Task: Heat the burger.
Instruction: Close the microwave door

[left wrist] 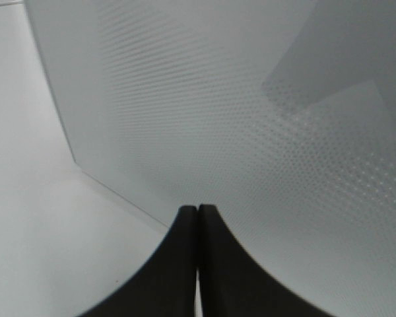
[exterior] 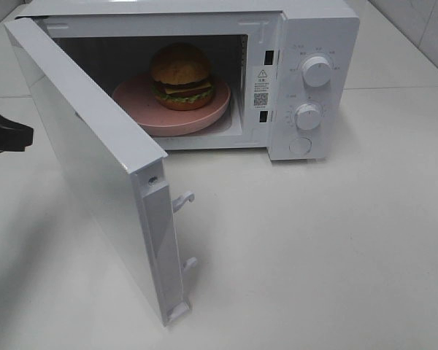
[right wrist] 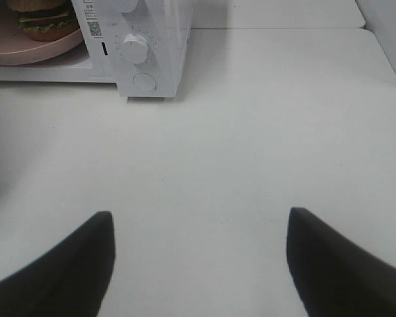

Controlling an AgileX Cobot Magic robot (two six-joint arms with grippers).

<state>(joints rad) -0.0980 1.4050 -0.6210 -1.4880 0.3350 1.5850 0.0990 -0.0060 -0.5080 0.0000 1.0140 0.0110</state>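
The burger [exterior: 180, 75] sits on a pink plate [exterior: 139, 106] inside the white microwave [exterior: 317, 44], whose door [exterior: 95, 168] stands wide open toward the front left. The burger also shows in the right wrist view [right wrist: 45, 20]. My left gripper [exterior: 22, 136] is shut and empty at the far left, just outside the door's outer face; in the left wrist view its tips [left wrist: 198, 210] point at the dotted door panel [left wrist: 251, 119]. My right gripper [right wrist: 199, 224] is open and empty over the table, out of the exterior view.
The microwave has two white knobs [exterior: 316, 71] and a round button [exterior: 300, 145] on its right panel. Door latch hooks [exterior: 184, 198] stick out from the door's free edge. The white table [exterior: 314, 248] spreads in front and to the right.
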